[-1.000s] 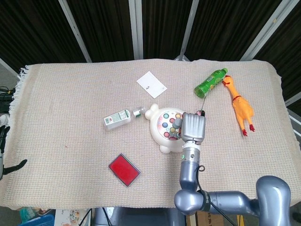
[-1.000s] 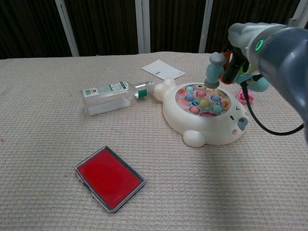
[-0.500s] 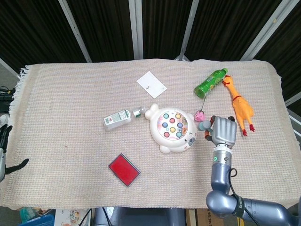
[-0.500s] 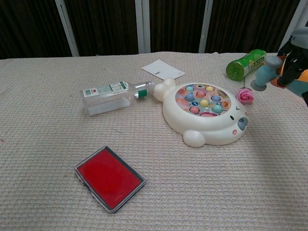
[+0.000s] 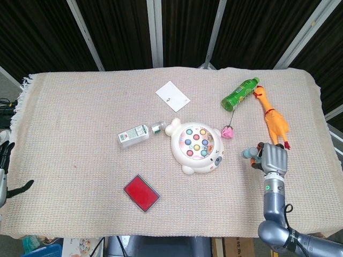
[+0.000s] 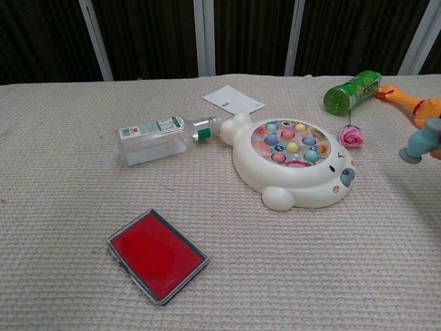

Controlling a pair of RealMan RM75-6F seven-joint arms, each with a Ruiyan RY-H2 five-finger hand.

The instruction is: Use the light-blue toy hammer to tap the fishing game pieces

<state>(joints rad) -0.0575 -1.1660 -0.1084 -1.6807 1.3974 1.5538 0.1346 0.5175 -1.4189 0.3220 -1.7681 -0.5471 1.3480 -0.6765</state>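
Note:
The white bear-shaped fishing game [image 5: 195, 146] [image 6: 296, 164] lies in the middle of the cloth, with several coloured pieces [image 5: 196, 141] [image 6: 292, 140] in its round dish. My right hand [image 5: 272, 158] is to the right of the game and apart from it, gripping the light-blue toy hammer [image 5: 250, 155]. The hammer's head [image 6: 420, 143] shows at the right edge of the chest view, above the cloth. My left hand [image 5: 4, 176] hangs at the far left edge, off the table, fingers apart and holding nothing.
A clear bottle [image 5: 135, 134] lies left of the game. A red card case [image 5: 141, 193] sits near the front. A pink rose [image 5: 229, 131], green bottle [image 5: 240, 93] and rubber chicken [image 5: 273, 120] lie to the right. A white card [image 5: 172, 96] lies behind.
My right hand has carried the hammer away from over the game pieces to the right and toward the front. The game and the other objects have not moved.

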